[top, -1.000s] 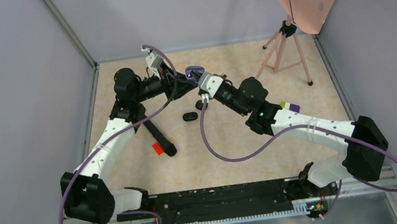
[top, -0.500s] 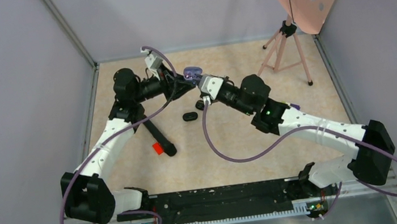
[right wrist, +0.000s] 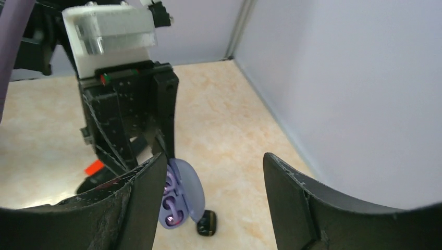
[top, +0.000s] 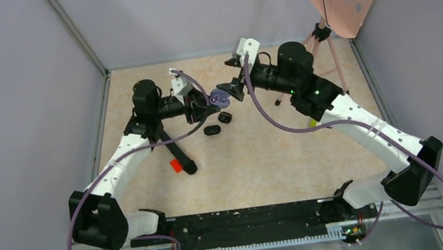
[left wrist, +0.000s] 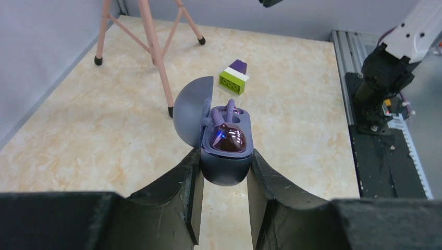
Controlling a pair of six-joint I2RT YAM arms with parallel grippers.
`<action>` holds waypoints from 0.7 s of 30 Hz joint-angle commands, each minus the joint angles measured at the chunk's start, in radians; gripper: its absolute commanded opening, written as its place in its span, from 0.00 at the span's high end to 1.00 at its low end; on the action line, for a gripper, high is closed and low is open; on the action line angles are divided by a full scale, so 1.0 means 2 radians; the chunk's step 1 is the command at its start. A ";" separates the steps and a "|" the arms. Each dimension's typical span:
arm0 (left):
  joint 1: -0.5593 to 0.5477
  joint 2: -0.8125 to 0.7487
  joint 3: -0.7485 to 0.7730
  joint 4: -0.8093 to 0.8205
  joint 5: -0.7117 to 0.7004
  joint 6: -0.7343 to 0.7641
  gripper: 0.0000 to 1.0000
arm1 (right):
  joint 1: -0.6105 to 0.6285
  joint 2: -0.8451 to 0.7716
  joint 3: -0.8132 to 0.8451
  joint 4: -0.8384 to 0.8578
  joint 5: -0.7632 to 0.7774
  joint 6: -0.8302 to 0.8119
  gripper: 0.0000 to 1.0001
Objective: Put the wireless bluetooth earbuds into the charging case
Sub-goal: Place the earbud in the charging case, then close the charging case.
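Observation:
My left gripper (left wrist: pixel 224 174) is shut on the base of the purple charging case (left wrist: pixel 225 156), whose lid (left wrist: pixel 192 112) stands open to the left. Pale purple earbuds (left wrist: pixel 232 138) sit in its wells, one glossy with a small blue light. From above, the case (top: pixel 219 98) hangs over the floor between both arms. My right gripper (top: pixel 237 88) is open just right of it, holding nothing. In the right wrist view the case (right wrist: pixel 182 200) shows beside my left finger, apart from the right gripper (right wrist: pixel 211 203).
Two black oval cases (top: pixel 225 117) (top: pixel 211 130) lie on the floor below the purple one. A long black marker with a red piece (top: pixel 178 157) lies left. A green and purple block (left wrist: pixel 234 79) and pink tripod legs (left wrist: pixel 156 52) stand farther right.
My right gripper has opened wide but stays close beside the case. The left gripper shifted slightly down, still holding the case.

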 commanded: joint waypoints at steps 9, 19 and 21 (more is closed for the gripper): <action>-0.010 -0.019 0.033 -0.090 0.033 0.141 1.00 | -0.009 0.054 0.047 -0.111 -0.107 0.035 0.30; -0.014 -0.021 0.040 -0.106 0.030 0.150 1.00 | -0.012 0.054 0.033 -0.100 -0.094 0.045 0.31; -0.015 -0.020 0.041 -0.109 0.030 0.154 1.00 | -0.015 0.055 0.033 -0.094 -0.088 0.057 0.32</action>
